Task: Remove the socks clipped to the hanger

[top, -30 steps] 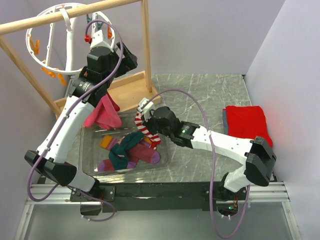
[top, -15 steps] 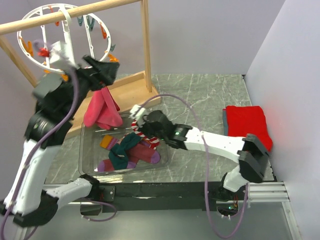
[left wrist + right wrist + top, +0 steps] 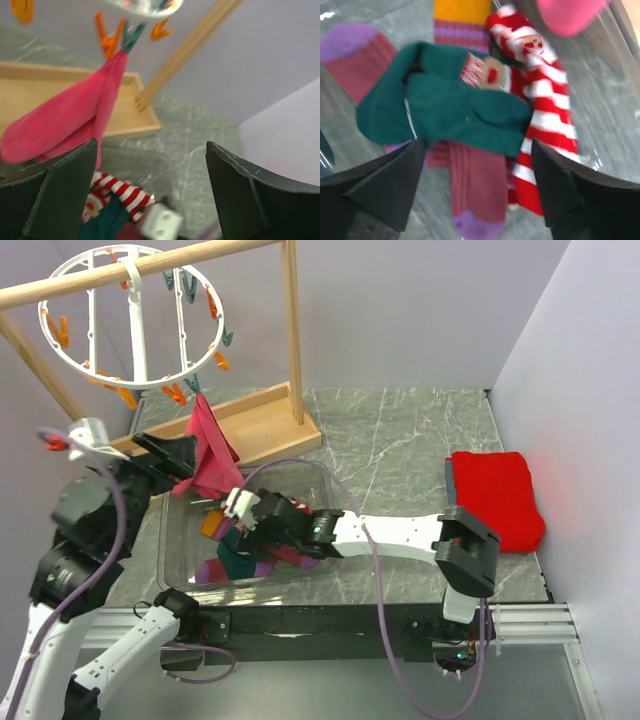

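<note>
Right claw (image 3: 477,170) spread wide, empty, low over socks (image 3: 445,110); left claw (image 3: 150,167) likewise, raised

A magenta sock (image 3: 207,445) is seen clipped to the white hanger (image 3: 138,335), which is hung from the wooden rail (image 3: 150,265). The left end effector (image 3: 180,462) is held just beside the sock, and the right end effector (image 3: 243,508) is stretched over the clear bin (image 3: 178,535) of loose socks (image 3: 240,555).

The hanger (image 3: 135,330) is smooth, glossy white plastic, hung on a matt bare-wood rail frame (image 3: 292,330). The socks (image 3: 445,105) are soft knitted cloth, ribbed in places. The bin (image 3: 172,540) looks like clear glossy plastic, and the desk (image 3: 400,440) is smooth, marble-veined grey.
</note>
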Tool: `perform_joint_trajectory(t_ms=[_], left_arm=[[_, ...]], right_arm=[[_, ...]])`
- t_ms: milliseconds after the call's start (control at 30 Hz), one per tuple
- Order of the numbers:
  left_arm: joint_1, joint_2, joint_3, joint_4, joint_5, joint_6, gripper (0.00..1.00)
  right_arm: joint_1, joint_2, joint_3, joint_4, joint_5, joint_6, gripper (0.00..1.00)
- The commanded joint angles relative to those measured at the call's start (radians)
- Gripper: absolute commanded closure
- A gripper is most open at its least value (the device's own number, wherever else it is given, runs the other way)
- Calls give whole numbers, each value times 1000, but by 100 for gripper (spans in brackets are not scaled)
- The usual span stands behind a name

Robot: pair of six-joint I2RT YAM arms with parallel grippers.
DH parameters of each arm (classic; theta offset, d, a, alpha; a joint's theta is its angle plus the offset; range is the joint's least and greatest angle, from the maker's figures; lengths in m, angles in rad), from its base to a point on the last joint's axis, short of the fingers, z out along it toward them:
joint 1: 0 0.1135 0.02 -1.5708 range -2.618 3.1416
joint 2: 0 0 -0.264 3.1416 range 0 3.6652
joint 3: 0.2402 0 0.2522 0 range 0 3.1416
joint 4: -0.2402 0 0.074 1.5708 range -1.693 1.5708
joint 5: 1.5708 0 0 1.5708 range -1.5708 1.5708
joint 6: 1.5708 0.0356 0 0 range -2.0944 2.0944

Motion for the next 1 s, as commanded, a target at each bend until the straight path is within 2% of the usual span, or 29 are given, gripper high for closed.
perform_joint_trajectory(t_ms=[0, 167, 300, 467, 567, 667, 867, 967], left_arm=[[-4, 10, -117, -59, -86, -41, 5], [-2, 35, -259, 19, -143, -98, 1], [-2, 93, -352, 116, -217, -122, 4], [1, 169, -480, 353, -293, -110, 4], [12, 287, -522, 487, -335, -92, 4], [36, 422, -490, 471, -389, -162, 4], [71, 643, -436, 590, -439, -115, 1], [107, 714, -416, 713, -394, -44, 12]], right_arm=[[-25, -170, -42, 36, -4, 106, 0], [-56, -332, -167, 76, -29, 160, 0], [-111, -482, -292, 128, -78, 214, 0], [-203, -571, -447, 252, -171, 241, 0], [-214, -605, -494, 279, -194, 232, 0], [-214, -628, -519, 291, -199, 218, 0], [-219, -701, -579, 335, -236, 226, 0], [-217, -734, -593, 335, -233, 220, 0]])
